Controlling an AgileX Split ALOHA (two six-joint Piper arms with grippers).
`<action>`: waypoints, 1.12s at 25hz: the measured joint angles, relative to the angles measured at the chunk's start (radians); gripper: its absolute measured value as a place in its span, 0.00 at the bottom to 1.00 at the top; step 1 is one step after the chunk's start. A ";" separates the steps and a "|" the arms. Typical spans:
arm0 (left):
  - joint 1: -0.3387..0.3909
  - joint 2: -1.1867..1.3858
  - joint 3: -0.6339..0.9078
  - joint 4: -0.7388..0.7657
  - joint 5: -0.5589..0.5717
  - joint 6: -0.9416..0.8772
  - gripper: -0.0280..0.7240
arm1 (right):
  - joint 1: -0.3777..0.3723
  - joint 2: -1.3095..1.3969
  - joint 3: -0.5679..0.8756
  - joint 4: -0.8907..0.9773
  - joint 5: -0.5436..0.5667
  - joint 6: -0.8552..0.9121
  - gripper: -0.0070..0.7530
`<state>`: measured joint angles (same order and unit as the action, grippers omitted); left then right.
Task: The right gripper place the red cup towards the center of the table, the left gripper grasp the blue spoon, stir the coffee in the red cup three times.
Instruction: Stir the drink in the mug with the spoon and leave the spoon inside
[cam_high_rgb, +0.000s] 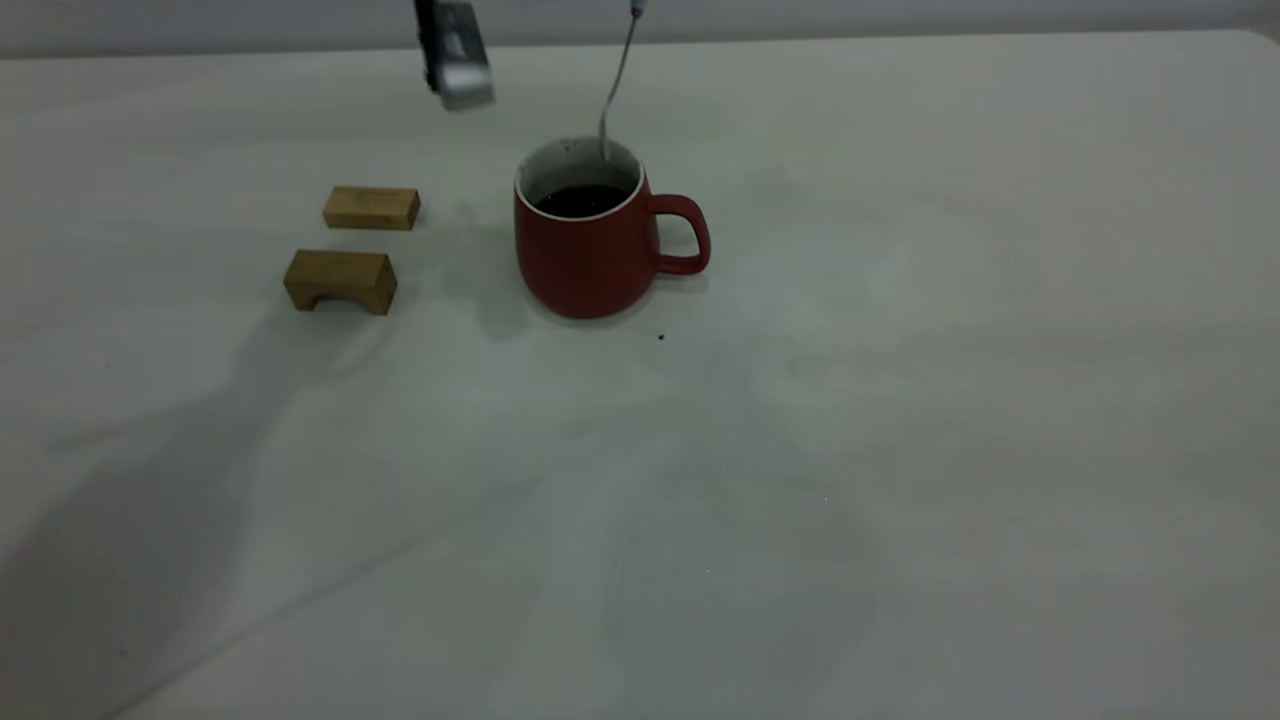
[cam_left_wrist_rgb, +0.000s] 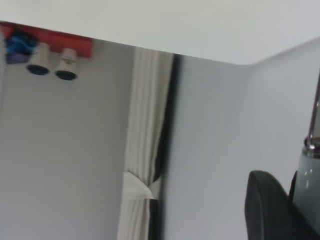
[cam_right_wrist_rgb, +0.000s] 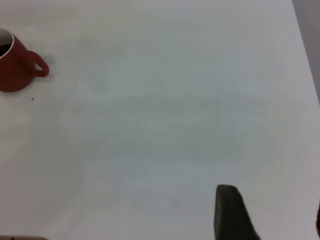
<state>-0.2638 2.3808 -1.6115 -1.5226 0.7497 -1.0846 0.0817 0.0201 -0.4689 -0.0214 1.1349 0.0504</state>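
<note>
The red cup (cam_high_rgb: 590, 250) stands upright on the table (cam_high_rgb: 900, 420), a little left of centre, handle towards the right, with dark coffee (cam_high_rgb: 583, 200) inside. The blue spoon (cam_high_rgb: 618, 80) hangs almost upright, its stem dipping into the cup behind the coffee. Its pale handle (cam_left_wrist_rgb: 311, 185) shows in the left wrist view, where my left gripper (cam_left_wrist_rgb: 297, 197) is shut on it above the cup. Only the left arm's silver box part (cam_high_rgb: 462, 60) shows in the exterior view. My right gripper (cam_right_wrist_rgb: 272, 220) is open and holds nothing, far to the right of the cup (cam_right_wrist_rgb: 12, 62).
Two wooden blocks lie left of the cup: a flat one (cam_high_rgb: 371, 208) and an arch-shaped one (cam_high_rgb: 341, 280) nearer the front. A tiny dark speck (cam_high_rgb: 661, 337) sits just in front of the cup. The table's edge (cam_right_wrist_rgb: 302, 50) runs along the right.
</note>
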 joint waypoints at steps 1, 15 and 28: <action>0.000 0.022 -0.011 -0.036 -0.008 0.043 0.21 | 0.000 0.000 0.000 0.000 0.000 0.000 0.59; -0.012 0.165 -0.042 -0.177 -0.006 0.239 0.21 | 0.000 0.000 0.000 0.000 0.000 0.000 0.59; 0.068 0.147 -0.044 0.132 0.131 -0.115 0.21 | 0.000 0.000 0.000 0.000 0.000 0.000 0.59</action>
<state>-0.1961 2.5274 -1.6558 -1.3905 0.8809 -1.1997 0.0817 0.0201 -0.4689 -0.0214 1.1349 0.0504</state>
